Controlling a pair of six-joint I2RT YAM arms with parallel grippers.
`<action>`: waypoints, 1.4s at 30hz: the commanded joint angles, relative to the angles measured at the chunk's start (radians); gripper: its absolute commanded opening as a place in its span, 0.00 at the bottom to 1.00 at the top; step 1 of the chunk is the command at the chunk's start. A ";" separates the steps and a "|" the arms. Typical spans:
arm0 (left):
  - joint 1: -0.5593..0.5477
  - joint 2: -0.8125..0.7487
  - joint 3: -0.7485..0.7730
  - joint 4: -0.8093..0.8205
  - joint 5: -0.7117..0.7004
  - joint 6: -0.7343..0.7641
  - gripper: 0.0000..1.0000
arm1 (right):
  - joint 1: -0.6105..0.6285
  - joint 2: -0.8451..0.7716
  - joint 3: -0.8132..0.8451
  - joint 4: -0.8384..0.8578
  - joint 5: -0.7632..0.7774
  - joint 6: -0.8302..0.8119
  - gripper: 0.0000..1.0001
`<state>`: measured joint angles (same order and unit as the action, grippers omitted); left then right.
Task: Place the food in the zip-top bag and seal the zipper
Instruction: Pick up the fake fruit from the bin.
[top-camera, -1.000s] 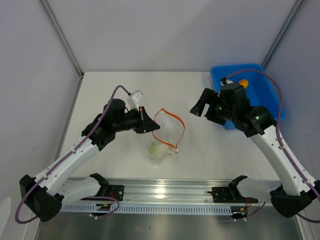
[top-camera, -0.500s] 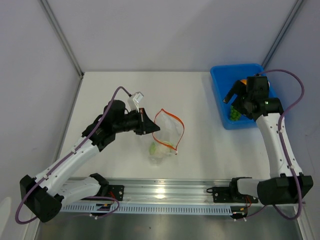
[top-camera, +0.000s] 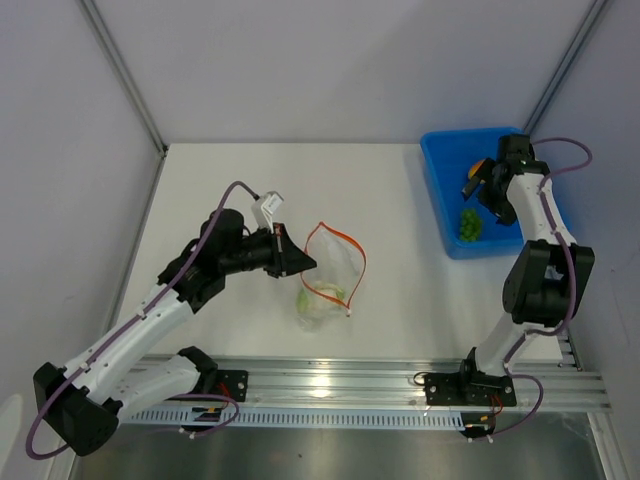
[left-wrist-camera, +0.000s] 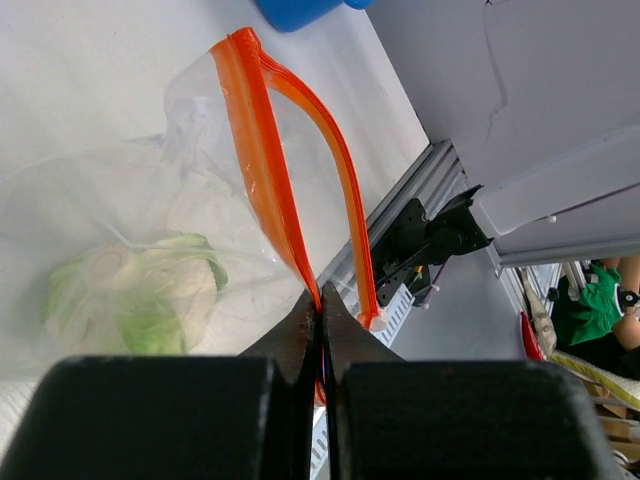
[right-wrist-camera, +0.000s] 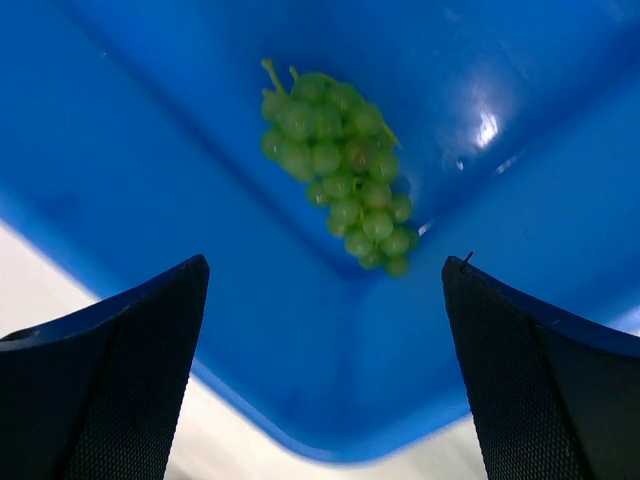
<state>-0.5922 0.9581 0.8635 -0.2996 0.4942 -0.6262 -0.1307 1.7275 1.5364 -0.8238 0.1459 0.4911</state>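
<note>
The clear zip-top bag (top-camera: 330, 268) lies mid-table with its orange-red zipper (top-camera: 345, 243) held open in a loop. The white-and-green cauliflower (top-camera: 318, 298) sits inside it, also seen in the left wrist view (left-wrist-camera: 140, 290). My left gripper (top-camera: 302, 262) is shut on the near zipper strip (left-wrist-camera: 268, 170). My right gripper (top-camera: 487, 192) is open and empty above the blue tray (top-camera: 440, 160). The bumpy green cluster (top-camera: 469, 223) lies in the tray, between and beyond my right fingertips (right-wrist-camera: 340, 155). The orange-yellow fruit (top-camera: 473, 172) is partly hidden behind the right wrist.
The blue tray's near corner (right-wrist-camera: 330, 440) lies just under the right gripper, with white table beyond it. A metal rail (top-camera: 330, 385) runs along the table's near edge. Grey walls close in at the back and sides.
My right arm has swung from beside the tray to over it, its gripper now above the green cluster. My left gripper has kept its hold on the bag's zipper, shifting slightly.
</note>
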 joint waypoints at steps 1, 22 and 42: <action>0.008 -0.027 -0.008 0.030 0.017 0.028 0.01 | -0.004 0.089 0.093 0.008 0.058 -0.032 1.00; 0.008 0.010 -0.024 0.073 0.069 0.006 0.01 | -0.004 0.388 0.202 -0.024 0.115 -0.063 0.99; 0.008 -0.028 -0.030 0.033 0.037 0.005 0.01 | 0.028 0.477 0.194 0.011 0.089 -0.040 0.85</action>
<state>-0.5922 0.9604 0.8371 -0.2741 0.5343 -0.6212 -0.1062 2.1738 1.7134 -0.8242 0.2359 0.4442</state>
